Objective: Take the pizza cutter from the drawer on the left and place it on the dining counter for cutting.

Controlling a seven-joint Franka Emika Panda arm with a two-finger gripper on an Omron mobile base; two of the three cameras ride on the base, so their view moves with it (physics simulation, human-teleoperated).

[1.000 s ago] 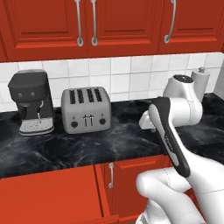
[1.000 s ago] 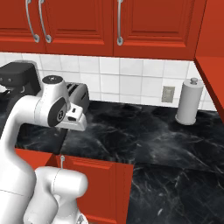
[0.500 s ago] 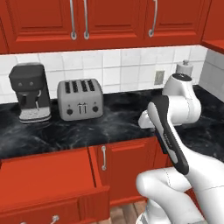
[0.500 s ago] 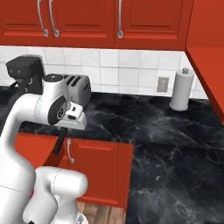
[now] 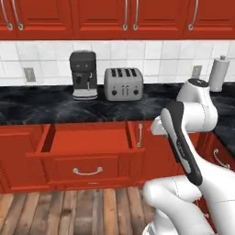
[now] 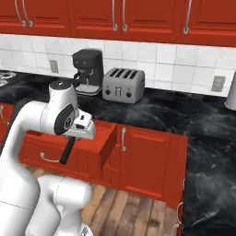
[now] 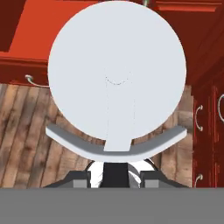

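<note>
While base faces cabinets, gripper (image 7: 114, 175) pinches cutter (image 7: 117, 74) by its black handle, wheel at 12 o'clock in hand view | drawer (image 5: 87, 140) stands open, bare, at 9 o'clock of arm | cutter held clear for carrying, I judge; dining counter not reached.

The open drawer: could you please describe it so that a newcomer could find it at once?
Under the black worktop, directly below the coffee machine and toaster, the drawer is pulled out. Unlike the closed red fronts around it, its plain red inside shows.
</note>
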